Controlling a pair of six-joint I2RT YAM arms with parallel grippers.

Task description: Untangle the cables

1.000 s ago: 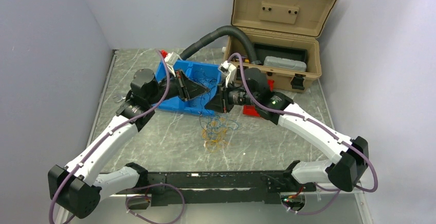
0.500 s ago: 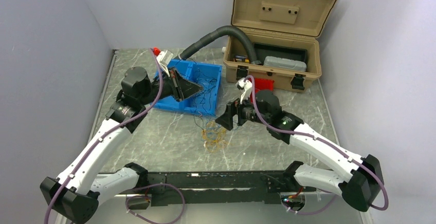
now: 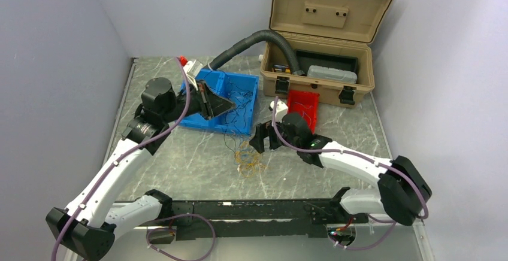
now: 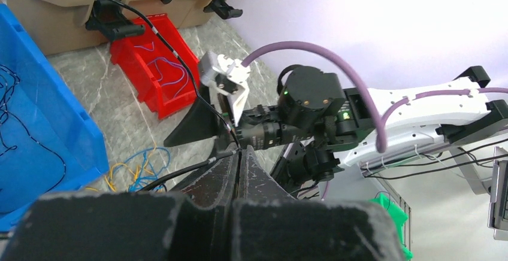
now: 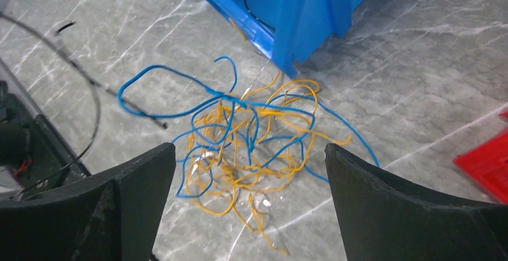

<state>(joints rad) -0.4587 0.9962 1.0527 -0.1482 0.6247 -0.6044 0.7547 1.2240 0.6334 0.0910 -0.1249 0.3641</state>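
Observation:
A tangle of yellow-orange and blue cables lies on the marble table just in front of the blue bin; it also shows in the top view. My right gripper hangs open right above that tangle, one finger on each side, holding nothing. My left gripper is over the blue bin, shut on a thin black cable pinched at its tips. More black cables drape from it over the bin's front wall toward the tangle.
A red bin with blue wires lies right of the blue bin. Behind stands an open tan case with a grey corrugated hose curving out. A black rail runs along the near edge.
My right gripper left the blue bin, came toward the near side over the tangle and opened wide. The left gripper shifted slightly left, still shut.

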